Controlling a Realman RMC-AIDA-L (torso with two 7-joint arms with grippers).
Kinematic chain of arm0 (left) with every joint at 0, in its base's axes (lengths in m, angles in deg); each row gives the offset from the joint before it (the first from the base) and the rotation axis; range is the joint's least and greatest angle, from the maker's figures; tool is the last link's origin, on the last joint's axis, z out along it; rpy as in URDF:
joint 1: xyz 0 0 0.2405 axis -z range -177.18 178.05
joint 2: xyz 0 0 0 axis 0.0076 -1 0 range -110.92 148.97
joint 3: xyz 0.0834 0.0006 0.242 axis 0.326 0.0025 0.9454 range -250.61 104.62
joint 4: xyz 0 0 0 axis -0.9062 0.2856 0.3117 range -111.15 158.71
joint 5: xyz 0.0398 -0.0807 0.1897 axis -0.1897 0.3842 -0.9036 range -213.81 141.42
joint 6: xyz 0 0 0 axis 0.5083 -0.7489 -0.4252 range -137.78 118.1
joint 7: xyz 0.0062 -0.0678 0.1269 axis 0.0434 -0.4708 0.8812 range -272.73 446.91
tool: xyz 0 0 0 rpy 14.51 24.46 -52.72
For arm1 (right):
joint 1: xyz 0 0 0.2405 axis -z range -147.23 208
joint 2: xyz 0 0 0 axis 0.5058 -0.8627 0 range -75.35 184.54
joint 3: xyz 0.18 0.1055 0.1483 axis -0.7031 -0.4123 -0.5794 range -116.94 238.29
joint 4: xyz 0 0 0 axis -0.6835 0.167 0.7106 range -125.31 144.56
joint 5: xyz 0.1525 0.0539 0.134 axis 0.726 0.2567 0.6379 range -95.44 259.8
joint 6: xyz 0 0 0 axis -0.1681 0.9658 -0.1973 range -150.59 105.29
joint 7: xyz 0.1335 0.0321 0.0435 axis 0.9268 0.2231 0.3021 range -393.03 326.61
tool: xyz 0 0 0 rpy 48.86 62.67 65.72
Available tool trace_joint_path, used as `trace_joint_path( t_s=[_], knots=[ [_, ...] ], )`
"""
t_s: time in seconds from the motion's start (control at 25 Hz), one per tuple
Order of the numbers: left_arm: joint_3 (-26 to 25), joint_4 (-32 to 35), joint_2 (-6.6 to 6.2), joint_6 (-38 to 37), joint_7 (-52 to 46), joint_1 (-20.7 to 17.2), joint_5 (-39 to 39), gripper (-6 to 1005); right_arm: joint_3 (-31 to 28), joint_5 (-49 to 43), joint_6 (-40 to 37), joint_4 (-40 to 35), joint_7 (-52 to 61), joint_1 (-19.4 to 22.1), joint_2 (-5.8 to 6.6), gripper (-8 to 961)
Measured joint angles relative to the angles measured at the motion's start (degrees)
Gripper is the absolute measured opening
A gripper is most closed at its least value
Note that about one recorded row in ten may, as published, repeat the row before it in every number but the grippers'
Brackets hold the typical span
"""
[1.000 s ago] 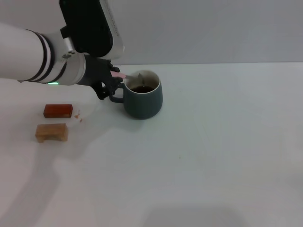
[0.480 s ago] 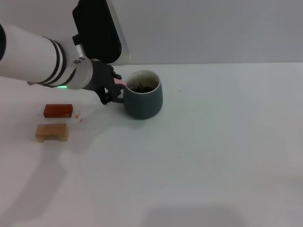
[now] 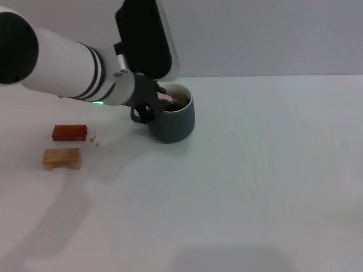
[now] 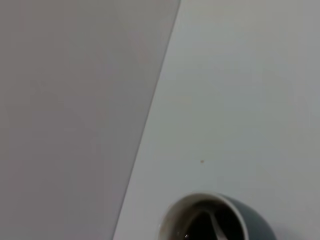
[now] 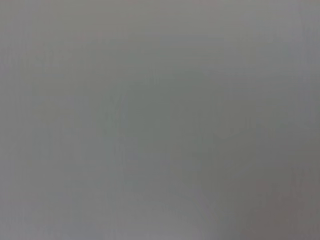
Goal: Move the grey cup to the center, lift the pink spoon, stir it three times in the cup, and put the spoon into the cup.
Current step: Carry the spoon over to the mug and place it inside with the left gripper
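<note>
The grey cup (image 3: 173,120) stands on the white table left of centre, with dark liquid inside and its handle towards my left arm. My left gripper (image 3: 156,103) is over the cup's near-left rim, shut on the pink spoon (image 3: 166,98), whose pale pink handle shows at the fingers. The spoon's grey metal end dips into the liquid, seen in the left wrist view (image 4: 216,226), where the cup's rim (image 4: 172,212) also shows. The right gripper is out of view.
A reddish-brown block (image 3: 70,132) and a tan block (image 3: 62,158) lie on the table at the left, with small crumbs (image 3: 95,139) beside them. The wall rises behind the table's far edge.
My left arm has moved to the right, moving the spoon, whose end was already over the cup, further into it. The cup has stayed in place.
</note>
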Motion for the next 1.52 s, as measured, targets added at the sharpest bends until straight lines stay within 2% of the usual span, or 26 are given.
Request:
trace_joint_path(
  t_s=[0.28, 0.64, 0.88, 1.2, 1.52],
  knots=[
    [1.2, -3.0, -0.15, 1.4, -0.5, -2.1, -0.2, 170, 0.1, 0.0, 0.2, 0.1, 0.0, -0.3, 0.00, -1],
    [-1.1, -5.0, -0.44, 2.8, -0.3, -4.3, -2.4, 170, 0.4, 0.0, 0.4, 0.1, 0.0, -1.1, 0.00, -1],
    [-2.2, -3.2, -0.42, 2.3, -0.1, -2.6, -2.7, 170, 0.3, 0.0, 0.6, 0.1, 0.0, -1.1, 0.00, -1],
    [-0.9, 1.1, 0.00, -0.3, -0.1, 1.2, -1.8, 170, 0.3, 0.0, 0.6, -0.3, 0.7, -1.0, 0.00, -2],
    [1.2, 1.5, 0.05, -1.5, -0.4, 1.8, -0.3, 170, 0.3, 0.0, 1.2, -0.5, 0.7, -1.3, 0.00, -2]
  ],
)
